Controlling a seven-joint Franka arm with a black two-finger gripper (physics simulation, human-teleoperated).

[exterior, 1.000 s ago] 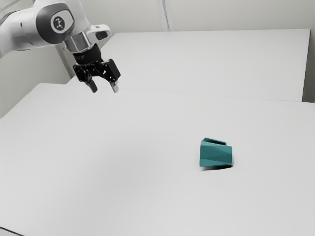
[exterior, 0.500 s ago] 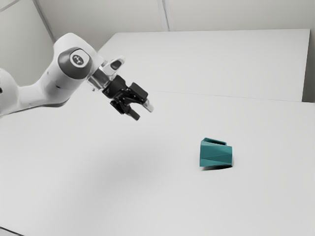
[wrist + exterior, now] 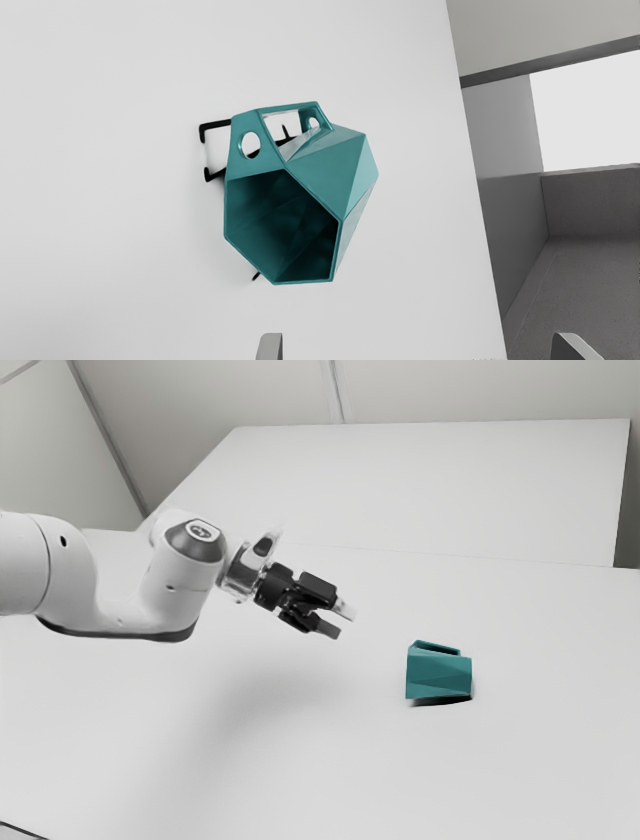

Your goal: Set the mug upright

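Observation:
My gripper [image 3: 342, 621] hangs above the white table in the exterior view, tilted toward the exterior view's right, a short way from the teal faceted mug [image 3: 438, 674]. The mug lies on its side, apart from the fingers. In the wrist view the gripper [image 3: 417, 347] is open, its two fingertips far apart with nothing between them. Ahead of them lies the mug [image 3: 325, 165], its dark hollow mouth facing my hand and its angular handle along one side.
The white table [image 3: 200, 760] extends all around the mug. Its edge crosses the wrist view beside the mug, with a grey floor [image 3: 590, 300] beyond. A pale upright panel [image 3: 430, 490] stands behind the table in the exterior view.
My arm has swung down and toward the exterior view's right, bringing the gripper much nearer the mug and tilting it from pointing down to a slant. The mug has stayed where it was.

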